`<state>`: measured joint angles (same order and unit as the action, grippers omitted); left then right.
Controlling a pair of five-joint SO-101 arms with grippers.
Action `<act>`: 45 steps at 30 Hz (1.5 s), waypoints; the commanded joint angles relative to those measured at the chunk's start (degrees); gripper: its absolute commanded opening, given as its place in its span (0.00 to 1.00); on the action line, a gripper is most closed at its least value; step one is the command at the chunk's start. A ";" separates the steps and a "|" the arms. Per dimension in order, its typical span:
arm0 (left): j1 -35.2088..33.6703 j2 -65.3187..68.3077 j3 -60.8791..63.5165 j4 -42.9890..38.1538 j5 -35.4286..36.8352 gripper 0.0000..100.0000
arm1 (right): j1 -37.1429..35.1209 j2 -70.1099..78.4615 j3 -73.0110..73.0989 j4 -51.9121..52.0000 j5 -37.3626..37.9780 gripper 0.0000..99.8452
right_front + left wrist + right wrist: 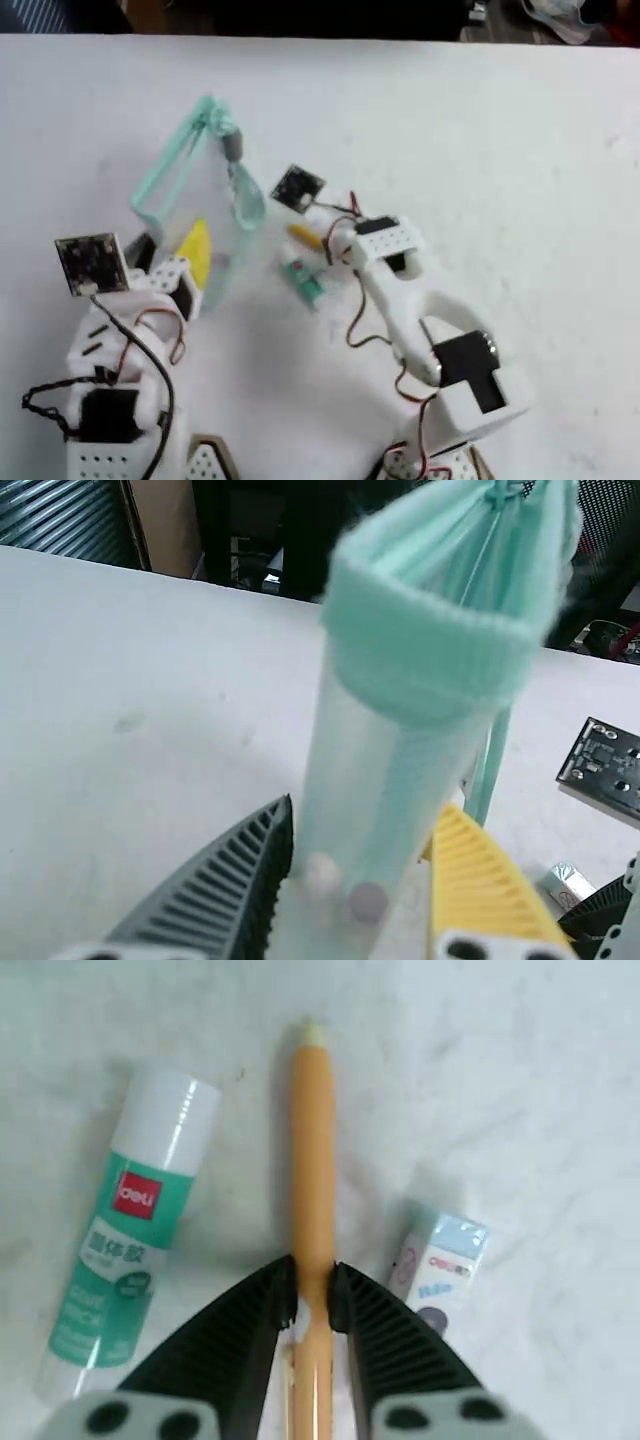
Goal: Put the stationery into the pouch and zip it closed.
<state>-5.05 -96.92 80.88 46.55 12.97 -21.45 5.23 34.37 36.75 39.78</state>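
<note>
Squarely, right end effector pinches the orange pen; left end effector clamps the pouch.

Beside the mint pouch are an orange pen, glue stick, eraser.

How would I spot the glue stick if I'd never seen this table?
On the white table, look beside the mint-trimmed clear pouch, where the right arm's fingers pinch an orange pen. The glue stick lies alongside the pen: a round tube with green label and white cap, unlike the small boxy blue eraser opposite.
</note>
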 commanded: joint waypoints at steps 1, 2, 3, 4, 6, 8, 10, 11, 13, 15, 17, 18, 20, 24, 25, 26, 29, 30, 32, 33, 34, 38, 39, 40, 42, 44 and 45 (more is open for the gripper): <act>-0.66 -0.48 -0.44 -1.58 0.79 0.22 | 1.71 -0.75 -0.97 0.31 0.62 0.02; -0.66 -0.48 -0.44 -1.58 0.79 0.22 | 1.71 -0.75 -0.97 0.31 0.62 0.02; -0.66 -0.48 -0.35 -1.58 0.79 0.22 | 1.71 -0.75 -0.97 0.31 0.62 0.02; -0.66 -0.48 -0.35 -1.58 0.79 0.22 | 1.71 -0.75 -0.97 0.31 0.62 0.02; -0.66 -0.48 -0.35 -1.58 0.79 0.22 | 1.80 -0.84 -0.88 0.31 0.62 0.02; -0.66 -0.48 -0.35 -1.67 0.79 0.22 | 1.80 -1.98 -0.26 0.40 0.53 0.02; -0.48 -0.48 -0.35 -1.76 0.79 0.22 | 1.80 -4.62 1.32 0.57 -1.49 0.02; -0.48 -0.48 -0.26 -1.76 0.79 0.22 | 1.80 -6.46 2.20 0.66 -3.08 0.02; -0.40 -0.48 -0.26 -1.93 0.79 0.22 | 1.80 -11.30 4.57 0.66 -5.89 0.02; -0.40 -0.48 -0.26 -1.93 0.79 0.22 | 1.80 -17.01 7.82 0.22 -7.74 0.02; -0.31 -0.48 -0.26 -1.93 0.79 0.22 | 1.80 -23.25 11.87 -1.45 -9.05 0.02; -0.31 -0.48 -0.26 -1.93 0.79 0.22 | 1.89 -26.42 14.33 -2.86 -9.85 0.02; -0.31 -0.48 -0.26 -1.93 0.79 0.22 | 2.42 -32.66 19.52 -6.46 -11.52 0.02; 0.04 -0.48 -0.26 -1.93 0.79 0.22 | 5.49 -44.53 28.66 -14.11 -16.70 0.02; 0.84 -0.48 -0.26 -1.93 0.70 0.22 | 6.20 -46.99 30.15 -15.25 -18.02 0.02; 2.07 -0.48 -0.26 -1.85 0.70 0.22 | 6.81 -49.19 31.47 -15.87 -19.08 0.02; 5.85 -0.48 -0.18 -1.58 -3.16 0.22 | 7.43 -54.46 34.46 -16.40 -20.48 0.02; 6.90 -0.48 -0.09 -1.49 -4.75 0.22 | 7.43 -55.69 35.16 -16.40 -20.57 0.02; 7.87 -0.48 -0.09 -1.49 -5.71 0.22 | 7.34 -57.54 36.13 -16.40 -21.10 0.02; 7.87 -0.48 -0.09 -1.49 -5.63 0.22 | 6.99 -58.24 36.22 -16.40 -22.33 0.02; 8.04 -0.48 -0.09 -1.49 -5.63 0.22 | 6.81 -59.12 36.04 -16.48 -23.91 0.02; 8.04 -0.48 -0.09 -1.49 -5.89 0.23 | 5.49 -62.55 27.34 -14.20 -27.87 0.02; 8.04 -0.48 -0.09 -1.49 -5.98 0.23 | 5.23 -63.52 23.91 -12.18 -28.22 0.02; 8.04 -0.48 -0.09 -1.49 -5.98 0.23 | 4.44 -64.40 20.13 -9.80 -28.04 0.02; 8.04 -0.48 -0.09 -1.49 -6.07 0.23 | 1.98 -65.36 11.43 -5.05 -27.96 0.02; 8.04 -0.48 -0.09 -1.49 -6.07 0.23 | -1.36 -65.71 2.81 -1.27 -27.96 0.02; 8.04 -0.48 -0.09 -1.49 -6.07 0.23 | -3.21 -65.71 -1.41 -0.04 -27.96 0.02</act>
<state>2.42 -96.92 80.88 46.55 7.43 -20.31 -58.86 47.30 33.14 12.44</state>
